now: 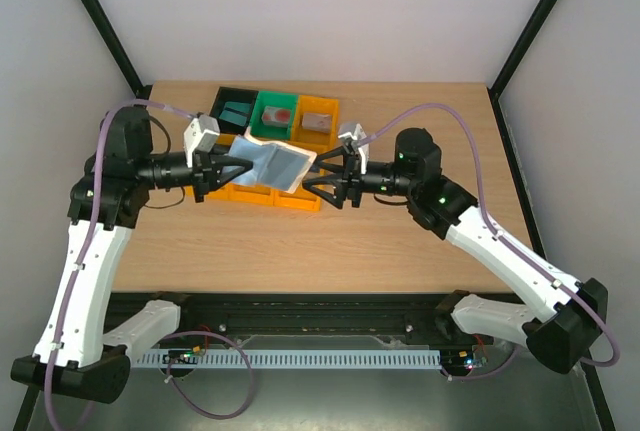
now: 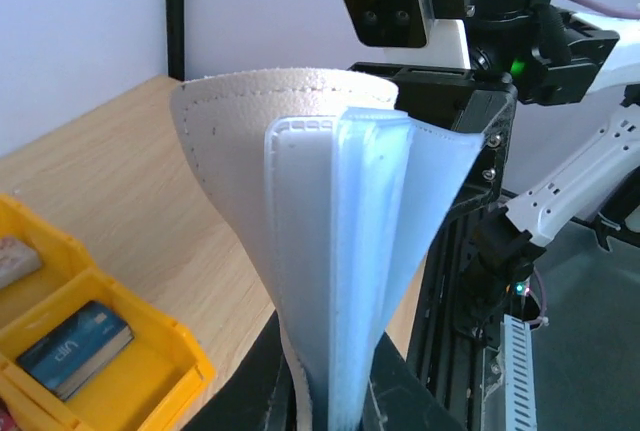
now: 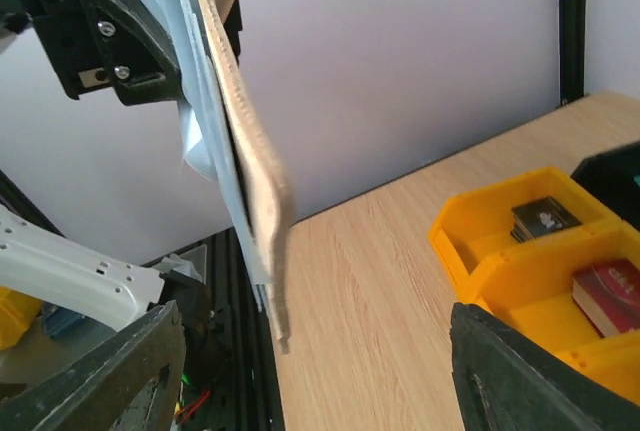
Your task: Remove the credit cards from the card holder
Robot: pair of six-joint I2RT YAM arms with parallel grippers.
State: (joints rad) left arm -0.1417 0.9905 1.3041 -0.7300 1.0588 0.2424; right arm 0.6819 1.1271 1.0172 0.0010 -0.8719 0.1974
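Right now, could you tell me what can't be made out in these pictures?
- Whether the holder is empty: in the left wrist view its blue pocket layers overlap; it is edge-on in the right wrist view and too small from the top.
- Left gripper fingertips: in the left wrist view, covered by the holder and cut by the bottom edge.
- Print on the dark blue item in the yellow bin: left wrist view, blurred.

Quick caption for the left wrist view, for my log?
Left claw pinching the opened card holder by one end, yellow bin at lower left.
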